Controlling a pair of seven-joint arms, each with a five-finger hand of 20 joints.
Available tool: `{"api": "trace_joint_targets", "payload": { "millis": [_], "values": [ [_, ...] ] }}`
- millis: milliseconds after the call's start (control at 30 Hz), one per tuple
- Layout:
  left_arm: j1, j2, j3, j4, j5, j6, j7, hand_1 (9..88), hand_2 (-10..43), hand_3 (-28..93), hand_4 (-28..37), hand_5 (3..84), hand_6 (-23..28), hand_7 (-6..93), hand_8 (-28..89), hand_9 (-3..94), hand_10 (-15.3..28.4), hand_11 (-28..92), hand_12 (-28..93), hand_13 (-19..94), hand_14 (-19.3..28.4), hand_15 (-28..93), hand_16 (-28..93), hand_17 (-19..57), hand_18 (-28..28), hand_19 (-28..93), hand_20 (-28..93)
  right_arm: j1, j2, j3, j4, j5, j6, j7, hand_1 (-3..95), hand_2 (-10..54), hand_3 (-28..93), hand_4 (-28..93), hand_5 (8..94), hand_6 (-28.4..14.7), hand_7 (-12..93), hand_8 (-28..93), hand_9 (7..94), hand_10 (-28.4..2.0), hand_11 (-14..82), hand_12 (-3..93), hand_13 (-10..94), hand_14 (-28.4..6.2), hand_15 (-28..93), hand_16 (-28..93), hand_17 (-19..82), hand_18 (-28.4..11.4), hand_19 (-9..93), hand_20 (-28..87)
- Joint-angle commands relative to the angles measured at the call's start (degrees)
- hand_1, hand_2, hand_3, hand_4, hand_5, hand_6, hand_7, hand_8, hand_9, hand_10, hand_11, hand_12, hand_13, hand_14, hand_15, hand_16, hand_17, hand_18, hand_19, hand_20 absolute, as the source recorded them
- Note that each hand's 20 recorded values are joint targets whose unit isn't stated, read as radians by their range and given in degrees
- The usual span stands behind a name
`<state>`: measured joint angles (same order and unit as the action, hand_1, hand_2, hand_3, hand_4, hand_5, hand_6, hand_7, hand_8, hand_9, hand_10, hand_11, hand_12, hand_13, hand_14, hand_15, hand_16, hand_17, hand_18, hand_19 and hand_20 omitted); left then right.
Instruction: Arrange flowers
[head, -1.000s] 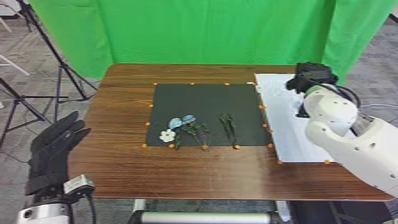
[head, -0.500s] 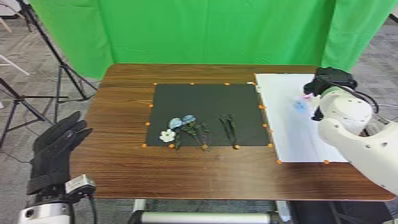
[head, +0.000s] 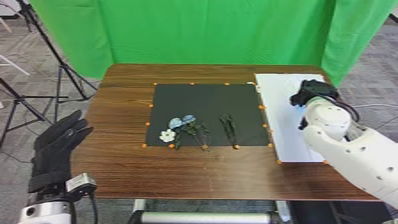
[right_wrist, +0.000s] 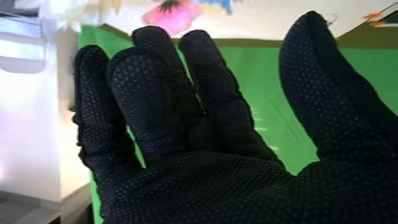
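Where the fingers (right_wrist: 142, 85) of the right hand (head: 317, 93) come up in the right wrist view, they are extended and released, thumb spread apart from them. The hand is over the far part of the white sheet (head: 286, 135), at the right of the tabletop (head: 195, 175). Just past the fingertips: a pink flower (right_wrist: 173, 16), with a blue flower (right_wrist: 216, 5) beside it. Pale blooms (right_wrist: 82, 14) near these too, probably white flowers, though blurred.

Left of the sheet, a black mat (head: 200, 100). On its near part, two light-blue blossoms (head: 182, 121) and a white blossom (head: 167, 135), set close together among dark green stems (head: 197, 134). Just right of that group, separate slender greenery (head: 229, 129), lying lengthwise. Orange dots along the edges of mat and sheet.

Left hand (head: 55, 152): by the tabletop's left side, fingers loosely extended, released. Beyond the far edge, a green curtain (head: 213, 35); a tripod (head: 59, 60) at left.
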<state>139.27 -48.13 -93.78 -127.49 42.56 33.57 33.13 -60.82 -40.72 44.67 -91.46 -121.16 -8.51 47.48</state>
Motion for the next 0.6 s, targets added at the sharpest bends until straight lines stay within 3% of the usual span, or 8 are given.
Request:
{"api": "trace_joint_targets", "payload": {
  "millis": [33, 167, 233, 467, 600],
  "values": [
    [0.01, -0.21, 0.02, -0.02, -0.12, -0.05, -0.17, 26.9, 4.1, 82, -19.0, 38.6, 10.0, 17.0, -11, 32.3, 18.8, 37, 6, 23, 25.6, 63, -17, -10.4, 20.5, 56, 4, -0.29, -0.80, -0.51, 0.94, -0.06, -0.31, 0.86, 27.9, -2.6, 83, -23, 55.2, -10.2, 19, -10, 55.4, -21.7, 25.7, 17.0, 61, -12.3, 80, 17, 27, -23.6, 89, -2],
    [-0.38, -0.98, -0.26, 0.06, 0.80, -0.74, -1.05, 26.8, 4.1, 83, -18.9, 38.7, 10.0, 17.0, -11, 32.3, 18.8, 38, 6, 23, 25.7, 63, -17, -10.4, 20.5, 56, 4, -0.51, -0.79, -0.43, 1.53, -0.18, -0.54, 0.92, 27.9, -2.4, 82, -24, 55.3, -10.2, 19, -10, 55.4, -21.6, 25.8, 17.0, 61, -12.3, 80, 17, 27, -23.6, 89, -2],
    [-0.33, -0.28, 0.09, 0.06, 0.07, -0.23, -0.32, 26.8, 4.1, 83, -18.9, 38.7, 10.0, 17.0, -11, 32.3, 18.7, 38, 6, 23, 25.7, 63, -17, -10.4, 20.5, 56, 4, -0.33, -0.71, -0.80, 1.90, -0.42, -0.44, 1.02, 27.8, -2.3, 82, -24, 55.3, -10.2, 19, -10, 55.4, -21.6, 25.9, 17.0, 61, -12.3, 80, 17, 27, -23.5, 89, -2],
    [-0.45, 0.34, 0.26, 0.16, -0.57, 0.07, 0.39, 26.8, 4.1, 83, -18.9, 38.6, 10.0, 17.2, -11, 32.3, 18.7, 38, 6, 23, 25.7, 63, -17, -10.4, 20.5, 56, 4, -0.23, -0.95, -0.94, 3.20, -1.17, -0.97, 1.11, 28.4, -2.3, 81, -24, 55.7, -10.3, 19, -10, 56.1, -21.5, 26.5, 17.1, 61, -12.2, 80, 17, 27, -23.5, 89, -1],
    [-0.88, -0.10, 0.25, 0.36, 0.10, -0.65, -0.42, 27.0, 4.1, 83, -18.9, 38.7, 10.0, 17.1, -11, 32.3, 18.8, 38, 6, 23, 25.7, 63, -17, -10.4, 20.5, 56, 4, -1.06, -0.35, -1.25, 3.44, -1.98, -0.11, 1.11, 29.8, -2.4, 80, -25, 57.3, -9.8, 20, -10, 58.3, -20.7, 28.3, 17.4, 63, -11.7, 80, 17, 28, -23.1, 89, -2]
  ]
}}
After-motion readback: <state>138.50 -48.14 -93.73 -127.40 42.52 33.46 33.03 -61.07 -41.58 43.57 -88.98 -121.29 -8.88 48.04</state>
